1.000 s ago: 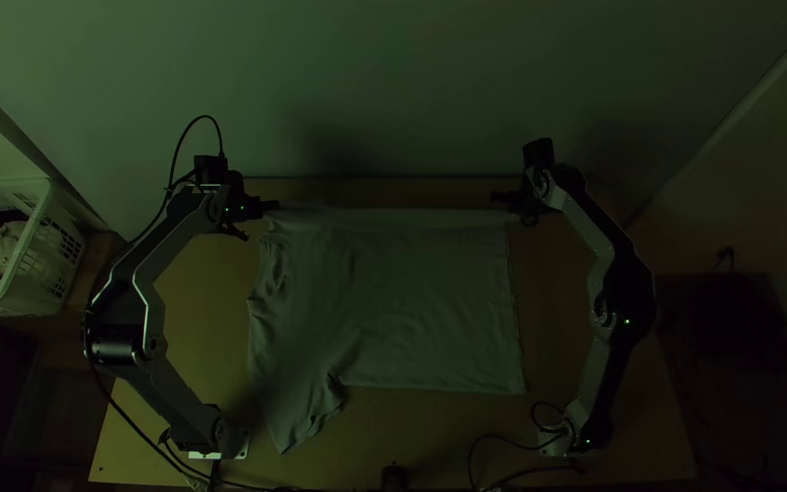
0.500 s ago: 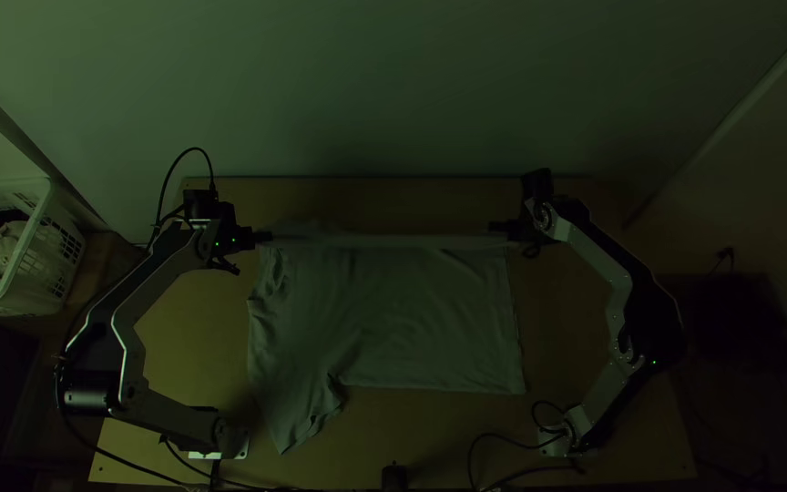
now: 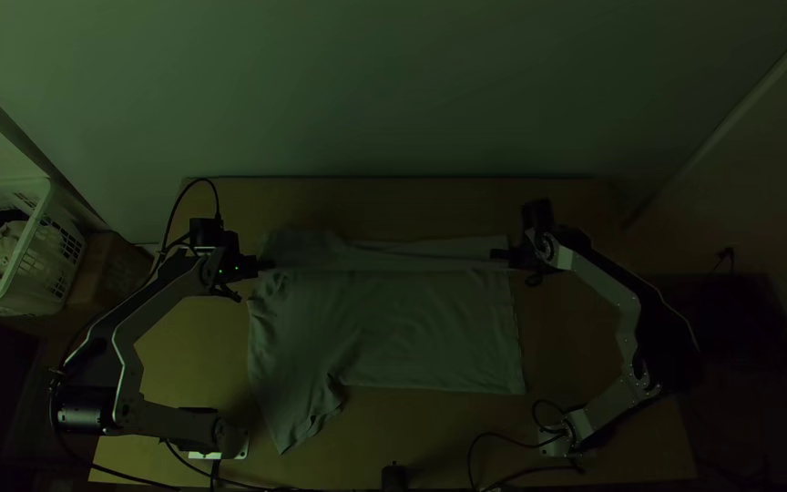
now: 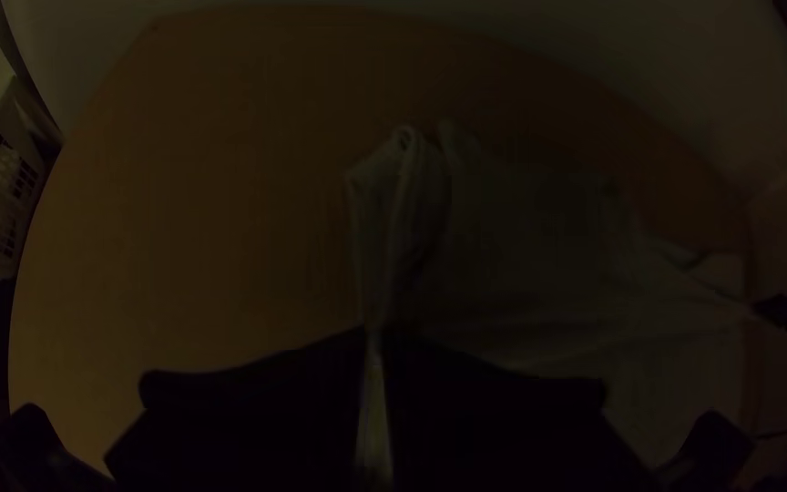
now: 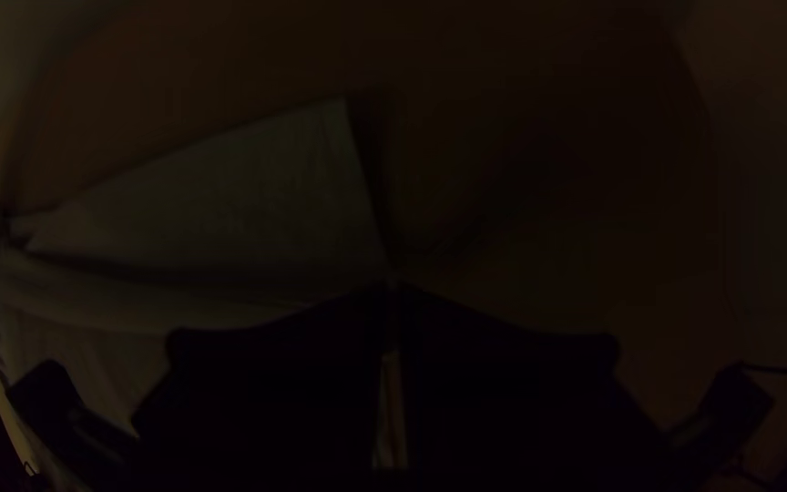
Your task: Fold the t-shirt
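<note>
The grey t-shirt (image 3: pixel 393 328) lies on the table, one sleeve pointing to the near edge at the left. A taut raised fold crosses it between the grippers, with a strip of cloth behind it. My left gripper (image 3: pixel 268 265) is at the fold's left end; in the left wrist view the left gripper (image 4: pixel 375 342) is shut on the t-shirt (image 4: pixel 521 255). My right gripper (image 3: pixel 503 254) is at the fold's right end; in the right wrist view the right gripper (image 5: pixel 392 292) is shut on the t-shirt (image 5: pixel 229 200), near its side edge.
A white laundry basket (image 3: pixel 34 264) with cloth in it stands left of the table (image 3: pixel 384 196). A wall (image 3: pixel 393 91) rises behind the table's far edge. Black cables (image 3: pixel 503 469) lie at the near edge, beside a small dark object (image 3: pixel 394 477).
Both grippers have come down the picture toward the near edge, drawing the held fold with them. Cloth now shows behind the fold, on the far side. The sleeve and lower edge have stayed put.
</note>
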